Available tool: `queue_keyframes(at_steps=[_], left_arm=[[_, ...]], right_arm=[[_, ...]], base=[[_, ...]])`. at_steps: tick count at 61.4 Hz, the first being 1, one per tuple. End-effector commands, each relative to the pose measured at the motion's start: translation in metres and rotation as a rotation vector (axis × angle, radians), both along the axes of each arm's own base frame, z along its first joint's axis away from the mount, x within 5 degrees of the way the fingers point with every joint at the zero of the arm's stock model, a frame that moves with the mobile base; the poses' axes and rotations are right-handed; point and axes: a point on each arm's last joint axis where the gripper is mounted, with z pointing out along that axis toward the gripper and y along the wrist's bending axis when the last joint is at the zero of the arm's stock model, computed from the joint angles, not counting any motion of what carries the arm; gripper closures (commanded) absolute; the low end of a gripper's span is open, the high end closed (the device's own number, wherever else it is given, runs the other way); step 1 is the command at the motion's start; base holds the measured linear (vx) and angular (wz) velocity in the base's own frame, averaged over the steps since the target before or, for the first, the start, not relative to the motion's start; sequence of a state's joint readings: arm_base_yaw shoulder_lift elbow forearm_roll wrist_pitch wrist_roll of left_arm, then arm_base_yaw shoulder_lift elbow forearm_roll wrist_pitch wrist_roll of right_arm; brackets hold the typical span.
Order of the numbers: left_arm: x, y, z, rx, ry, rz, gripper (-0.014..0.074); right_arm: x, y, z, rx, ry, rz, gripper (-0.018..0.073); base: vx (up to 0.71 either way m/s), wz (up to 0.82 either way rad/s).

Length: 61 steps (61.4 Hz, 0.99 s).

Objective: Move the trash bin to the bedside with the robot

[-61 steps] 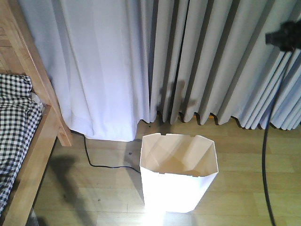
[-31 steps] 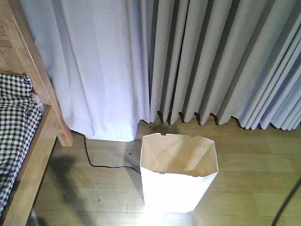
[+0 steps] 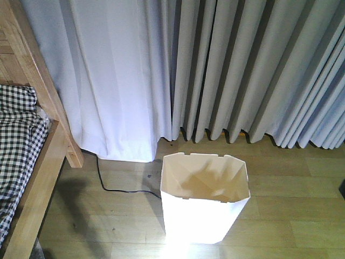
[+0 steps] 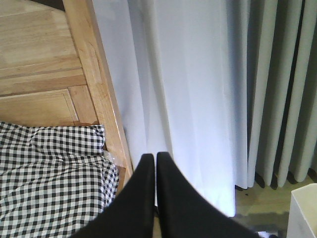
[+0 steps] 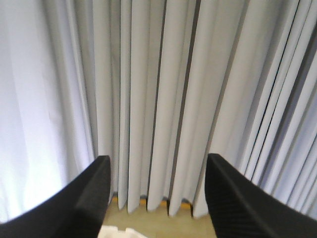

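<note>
In the left wrist view, the left pincer (image 4: pixel 152 161) is seen with its two black fingers (image 4: pixel 166 188) pressed together, only a hairline seam left between them, and nothing is held. Just to its left and below, the black-and-white checked bedding (image 4: pixel 49 183) of the bed is seen, bounded by the light wooden post (image 4: pixel 101 94) that rises past the fingertips. Low to the right of this pincer, at the picture's corner, a small white part of the trash bin (image 4: pixel 303 213) is caught, well apart from the fingers. Behind the fingertips the pale curtain (image 4: pixel 208 89) hangs down to the wooden floor (image 4: pixel 257 203).

In the right wrist view, the right pincer (image 5: pixel 157 161) is held wide open, with a broad gap between its fingers (image 5: pixel 94 188), and nothing is gripped. Below and between them a sliver of white rim is glimpsed at the bottom edge; whether it belongs to the bin cannot be told. Beyond the pincer only curtain folds are seen.

In the front view, only a small dark tip of a pincer is visible at the right edge. The trash bin (image 3: pixel 202 216) is stood upright on the floor (image 3: pixel 108 216), its long axis vertical, its open octagonal mouth turned upward and its body tapering downward. It is set apart from the bed rail (image 3: pixel 38 199) at the left, with bare floor and a thin black cable (image 3: pixel 108 186) lying between. The curtain hem is met just behind the bin.
</note>
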<state>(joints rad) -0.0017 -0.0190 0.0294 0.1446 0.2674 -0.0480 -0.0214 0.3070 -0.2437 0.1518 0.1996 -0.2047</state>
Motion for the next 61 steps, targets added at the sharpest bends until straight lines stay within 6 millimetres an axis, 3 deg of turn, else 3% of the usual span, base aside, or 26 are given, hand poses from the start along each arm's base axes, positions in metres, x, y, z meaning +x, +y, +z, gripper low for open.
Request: queue_keyframes(at_steps=[1,18,22,32,61], left_arm=[[0.0013,-0.0014,-0.0027,-0.012,-0.053,-0.016,0.0602],[0.0013,-0.0014,-0.0027,-0.012,-0.053,-0.016,0.0602],[0.0013,-0.0014,-0.0027,-0.012,-0.053,-0.016,0.0602],[0.0013,-0.0014,-0.0027,-0.012,-0.053,-0.016,0.0602],[0.0013,-0.0014,-0.0027,-0.012,-0.053,-0.016,0.0602]], right_arm=[[-0.0061,-0.0008,0.0181,0.004,-0.141,-0.011,0.0147],[-0.0104,0.0,0.0186,0.035,-0.151,-0.007,0.0171],[-0.0105,0.0,0.0177,0.027,-0.142,-0.006,0.0248],[-0.0105,-0.0002,0.0178,0.011,-0.143,-0.006,0.0578],[-0.0105,-0.0002,0.0181,0.013,-0.146,-0.007,0.0569]], base=[[0.0,0.0],[0.0,0.0],[0.0,0.0],[0.0,0.0],[0.0,0.0]])
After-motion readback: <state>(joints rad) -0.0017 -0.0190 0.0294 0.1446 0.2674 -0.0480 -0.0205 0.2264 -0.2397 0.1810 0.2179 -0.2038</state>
